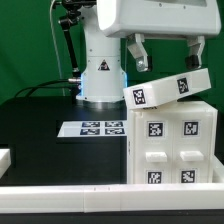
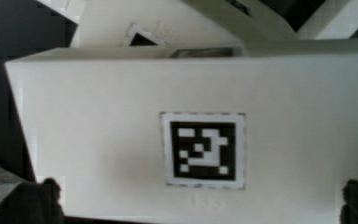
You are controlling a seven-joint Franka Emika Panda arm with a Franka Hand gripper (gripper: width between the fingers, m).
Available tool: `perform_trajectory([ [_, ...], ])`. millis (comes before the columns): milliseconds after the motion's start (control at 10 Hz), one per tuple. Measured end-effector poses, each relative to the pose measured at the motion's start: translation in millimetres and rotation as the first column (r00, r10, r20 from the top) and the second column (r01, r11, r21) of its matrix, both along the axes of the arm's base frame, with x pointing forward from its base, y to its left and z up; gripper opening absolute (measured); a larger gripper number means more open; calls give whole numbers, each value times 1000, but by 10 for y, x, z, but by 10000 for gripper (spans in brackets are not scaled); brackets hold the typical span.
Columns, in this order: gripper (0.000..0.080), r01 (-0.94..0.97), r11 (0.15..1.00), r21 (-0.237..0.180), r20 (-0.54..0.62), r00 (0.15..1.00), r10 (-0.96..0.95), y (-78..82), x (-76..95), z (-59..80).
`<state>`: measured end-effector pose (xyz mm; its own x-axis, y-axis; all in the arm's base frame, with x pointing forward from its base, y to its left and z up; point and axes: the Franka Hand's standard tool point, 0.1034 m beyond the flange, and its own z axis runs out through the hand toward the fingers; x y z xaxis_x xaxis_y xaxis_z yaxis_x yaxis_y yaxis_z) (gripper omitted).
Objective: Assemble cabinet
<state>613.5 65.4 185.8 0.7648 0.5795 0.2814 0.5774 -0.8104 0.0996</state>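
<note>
The cabinet's large white tagged box [image 1: 170, 146] stands at the exterior view's right. A smaller white tagged panel [image 1: 166, 90] lies tilted on top of it, its left end lower. My gripper [image 1: 168, 58] hangs just above that panel, jaws open wide, one finger over each end, and it holds nothing. In the wrist view the panel [image 2: 105, 120] fills the picture and one of its tags sits between my dark fingertips [image 2: 44, 203]. The gripper [image 2: 201, 206] is centred over the panel's width. The fingertips do not touch it.
The marker board [image 1: 98, 128] lies flat on the black table left of the cabinet. A long white rail [image 1: 90, 196] runs along the front edge. A small white piece [image 1: 5, 157] shows at the far left. The arm's base [image 1: 100, 72] stands behind.
</note>
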Motion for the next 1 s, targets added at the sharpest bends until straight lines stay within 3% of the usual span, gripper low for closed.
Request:
perform_trajectory([
  [400, 796, -197, 977, -84, 6, 980, 198, -45, -6, -12],
  [600, 796, -434, 885, -171, -25, 900, 436, -46, -37, 6],
  [700, 796, -491, 852, -181, -49, 870, 491, -51, -62, 0],
  [1000, 796, -693, 673, -260, -114, 714, 691, -35, -101, -34],
])
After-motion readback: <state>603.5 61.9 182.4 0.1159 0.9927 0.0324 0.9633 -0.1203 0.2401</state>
